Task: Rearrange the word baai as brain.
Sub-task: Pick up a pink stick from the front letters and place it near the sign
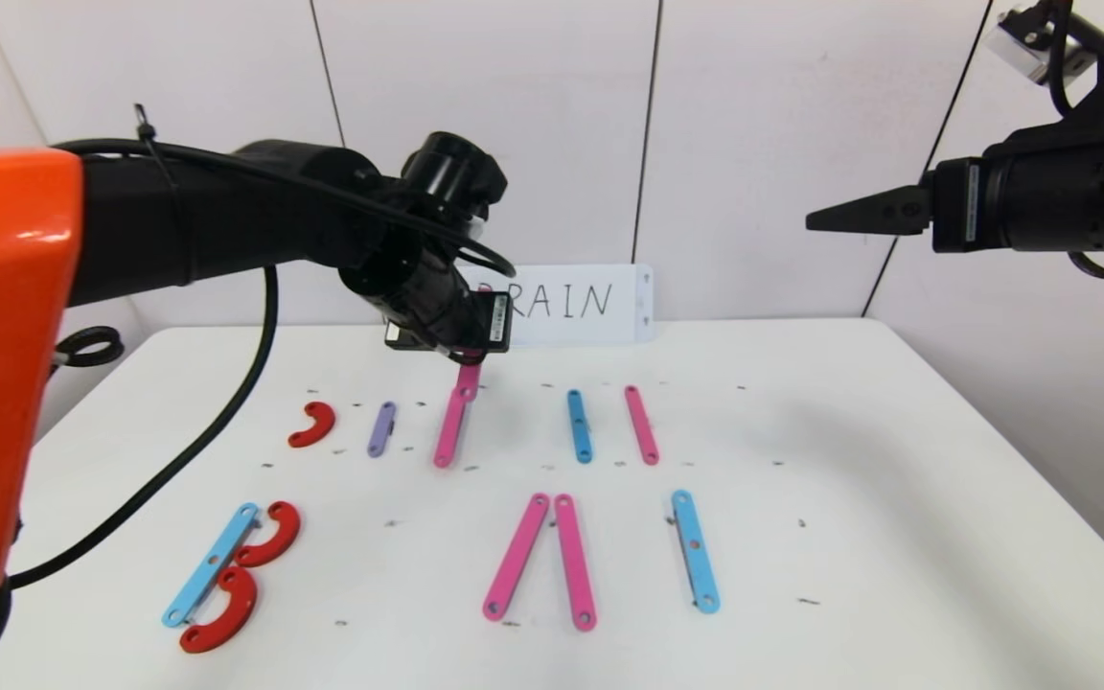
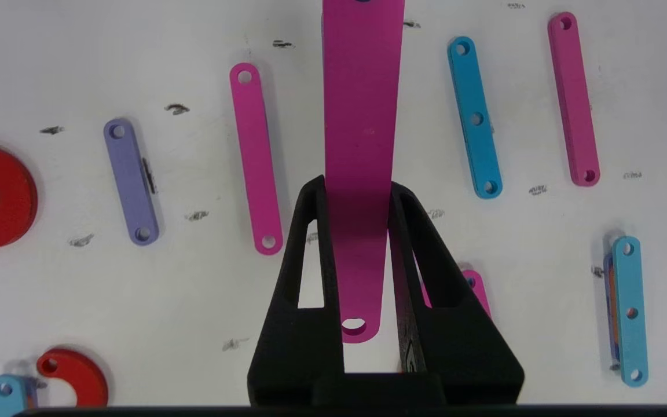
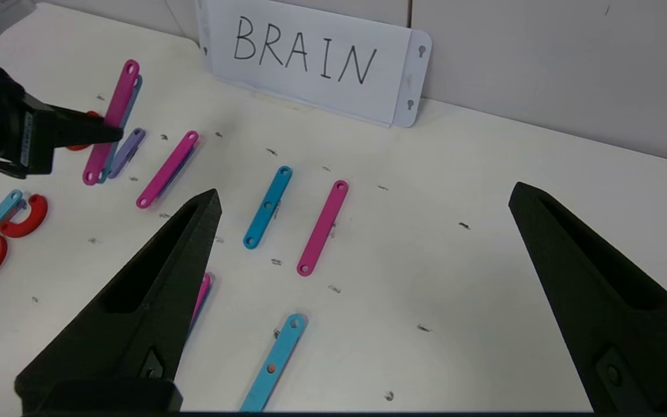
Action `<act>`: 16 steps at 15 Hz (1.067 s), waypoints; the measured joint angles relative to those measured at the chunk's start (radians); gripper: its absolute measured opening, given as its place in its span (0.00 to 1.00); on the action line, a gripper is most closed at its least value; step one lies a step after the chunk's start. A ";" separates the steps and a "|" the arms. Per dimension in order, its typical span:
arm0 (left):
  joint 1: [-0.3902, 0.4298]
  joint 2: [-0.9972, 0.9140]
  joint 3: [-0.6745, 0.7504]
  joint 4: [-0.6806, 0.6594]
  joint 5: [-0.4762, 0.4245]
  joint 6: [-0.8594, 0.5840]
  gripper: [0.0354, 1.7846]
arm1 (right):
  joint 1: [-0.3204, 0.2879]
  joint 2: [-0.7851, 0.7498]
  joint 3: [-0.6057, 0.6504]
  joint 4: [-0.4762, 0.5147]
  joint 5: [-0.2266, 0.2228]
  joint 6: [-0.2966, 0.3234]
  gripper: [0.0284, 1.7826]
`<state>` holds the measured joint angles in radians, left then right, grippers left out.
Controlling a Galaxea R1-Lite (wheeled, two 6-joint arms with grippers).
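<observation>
the left gripper hangs over the back of the desk, fingers clenched on a pink bar lifted off the surface. the right gripper is parked high at the right, fingers spread and empty. in the front row the b, an a missing its crossbar and the blue i stand; the r and n look unbuilt, with loose strips in the back row below the brain card.
</observation>
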<state>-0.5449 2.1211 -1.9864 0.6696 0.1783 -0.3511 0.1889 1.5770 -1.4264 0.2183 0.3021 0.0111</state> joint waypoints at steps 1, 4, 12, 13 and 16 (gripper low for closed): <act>0.001 0.026 0.000 -0.019 0.000 -0.007 0.14 | 0.000 0.002 0.001 -0.003 0.000 0.000 0.98; 0.001 0.112 0.000 -0.039 -0.001 -0.052 0.14 | -0.005 0.004 0.001 -0.006 0.000 0.000 0.98; 0.003 0.217 0.000 -0.118 -0.006 -0.103 0.14 | -0.011 0.018 -0.002 -0.008 0.000 -0.002 0.98; 0.003 0.226 0.000 -0.125 -0.007 -0.104 0.14 | -0.011 0.018 -0.002 -0.008 -0.001 -0.002 0.98; 0.003 0.248 0.000 -0.127 -0.006 -0.107 0.14 | -0.011 0.019 -0.001 -0.008 -0.001 -0.003 0.98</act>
<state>-0.5415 2.3687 -1.9864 0.5421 0.1721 -0.4579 0.1774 1.5957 -1.4279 0.2106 0.3015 0.0085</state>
